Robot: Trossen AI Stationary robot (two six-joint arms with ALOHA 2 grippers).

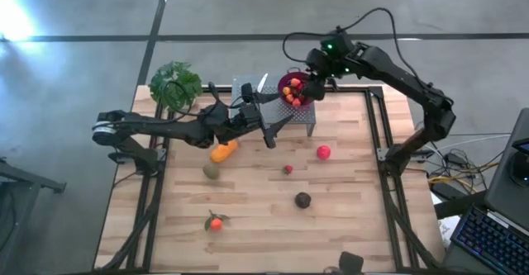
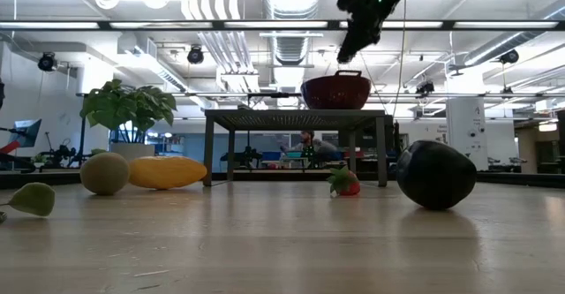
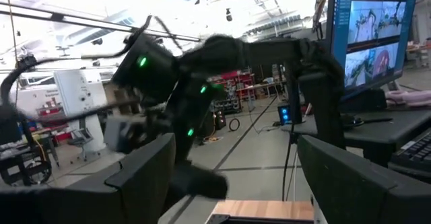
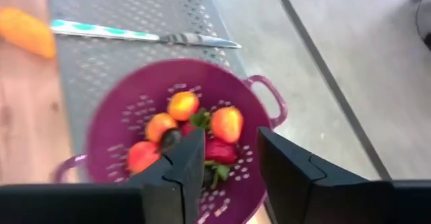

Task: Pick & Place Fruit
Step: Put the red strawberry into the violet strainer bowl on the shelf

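Note:
A purple colander [image 1: 295,89] with several small red and orange fruit pieces [image 4: 202,126] stands on a grey perforated stand [image 1: 277,103]. My right gripper [image 4: 232,157] hangs open above the colander, nothing between its fingers. My left gripper [image 1: 269,120] hovers open beside the stand's near left side, holding nothing. On the table lie an elongated orange fruit [image 1: 223,151], an olive-green one [image 1: 212,170], a red ball [image 1: 323,152], a tiny strawberry [image 1: 288,169], a dark purple ball [image 1: 303,199] and a small orange piece with leaves [image 1: 216,222].
A knife [image 4: 145,34] lies on the stand to the left of the colander. A leafy green plant [image 1: 174,85] stands at the table's far left corner. Black frame rails [image 1: 382,135] run along the table's sides. Bare wood lies between the scattered fruits.

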